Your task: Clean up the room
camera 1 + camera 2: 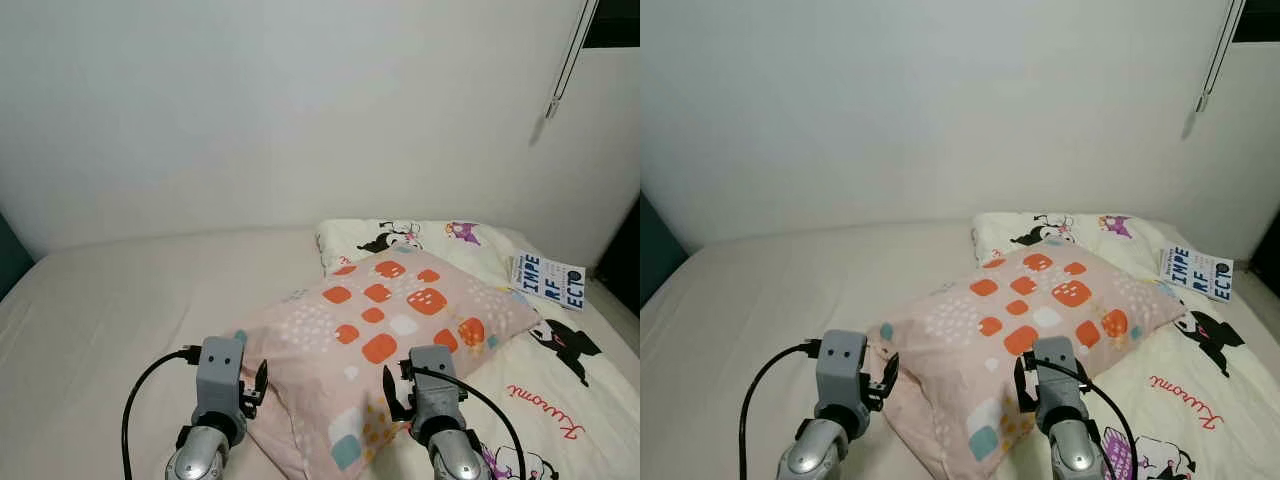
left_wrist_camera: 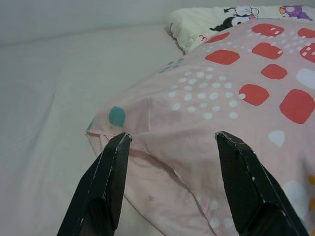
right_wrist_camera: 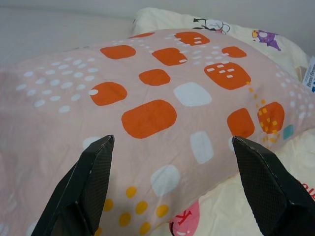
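While it lies on the bed [image 1: 120, 300], the pillow [image 1: 385, 325] runs lengthwise from lower left to right of centre. Its near end sits between the left pincer [image 2: 170, 140] and the right pincer [image 3: 172, 142], both with fingers spread and empty.

Silver arms, grey wrist blocks, black cables

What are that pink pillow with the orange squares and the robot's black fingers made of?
The pink pillow with orange squares looks like soft matte woven fabric, probably cotton: it creases and sags. The black fingers look like hard plastic with a finely textured surface.
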You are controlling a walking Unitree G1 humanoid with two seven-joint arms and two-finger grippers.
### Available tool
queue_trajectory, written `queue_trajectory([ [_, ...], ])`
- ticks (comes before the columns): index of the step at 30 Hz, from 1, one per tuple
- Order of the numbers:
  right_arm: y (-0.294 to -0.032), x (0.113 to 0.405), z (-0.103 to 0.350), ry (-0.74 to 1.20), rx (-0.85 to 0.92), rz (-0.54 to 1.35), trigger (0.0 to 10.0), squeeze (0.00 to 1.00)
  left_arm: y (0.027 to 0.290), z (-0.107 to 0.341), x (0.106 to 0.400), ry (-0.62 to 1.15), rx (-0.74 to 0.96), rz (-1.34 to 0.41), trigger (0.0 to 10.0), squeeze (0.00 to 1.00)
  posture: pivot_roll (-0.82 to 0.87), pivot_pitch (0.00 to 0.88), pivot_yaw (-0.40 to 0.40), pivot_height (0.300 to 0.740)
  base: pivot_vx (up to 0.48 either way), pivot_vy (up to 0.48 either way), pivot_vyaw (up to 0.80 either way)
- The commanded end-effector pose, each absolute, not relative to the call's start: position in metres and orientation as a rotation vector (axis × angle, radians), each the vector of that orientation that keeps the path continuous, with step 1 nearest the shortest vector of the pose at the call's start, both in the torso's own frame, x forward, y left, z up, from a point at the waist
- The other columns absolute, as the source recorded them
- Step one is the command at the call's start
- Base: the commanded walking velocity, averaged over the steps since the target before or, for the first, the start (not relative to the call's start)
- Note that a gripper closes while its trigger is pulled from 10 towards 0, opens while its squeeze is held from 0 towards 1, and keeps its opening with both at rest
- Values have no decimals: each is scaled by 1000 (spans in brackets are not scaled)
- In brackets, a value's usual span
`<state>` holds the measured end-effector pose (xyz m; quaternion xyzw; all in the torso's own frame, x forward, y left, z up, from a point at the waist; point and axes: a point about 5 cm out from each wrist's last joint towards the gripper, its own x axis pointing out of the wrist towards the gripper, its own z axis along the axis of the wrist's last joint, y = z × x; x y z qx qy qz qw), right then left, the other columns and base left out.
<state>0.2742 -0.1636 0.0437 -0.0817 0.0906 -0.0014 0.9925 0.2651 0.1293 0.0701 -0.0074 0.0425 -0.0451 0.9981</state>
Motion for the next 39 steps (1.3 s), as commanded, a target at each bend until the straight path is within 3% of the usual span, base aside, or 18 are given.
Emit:
queue_trajectory([
  [1, -161, 272, 40, 197, -153, 1, 10000, 0, 132, 68, 263, 102, 0, -94, 10000, 0, -48, 87, 32, 740, 0, 0, 0],
  [7, -160, 271, 40, 198, -151, 4, 10000, 0, 134, 68, 262, 98, -9, -93, 10000, 0, -45, 87, 32, 740, 0, 0, 0],
  [21, -159, 270, 39, 199, -149, 4, 10000, 0, 134, 68, 260, 103, -4, -97, 10000, 0, -42, 89, 34, 740, -308, 0, 0],
  [32, -157, 268, 37, 206, -139, 1, 10000, 0, 130, 67, 259, 122, 53, -153, 10000, 0, -34, 92, 41, 740, 0, 0, 0],
  [39, -157, 266, 36, 211, -136, -5, 10000, 0, 131, 66, 259, 138, 52, -145, 10000, 0, -30, 98, 47, 740, 0, -343, 0],
])
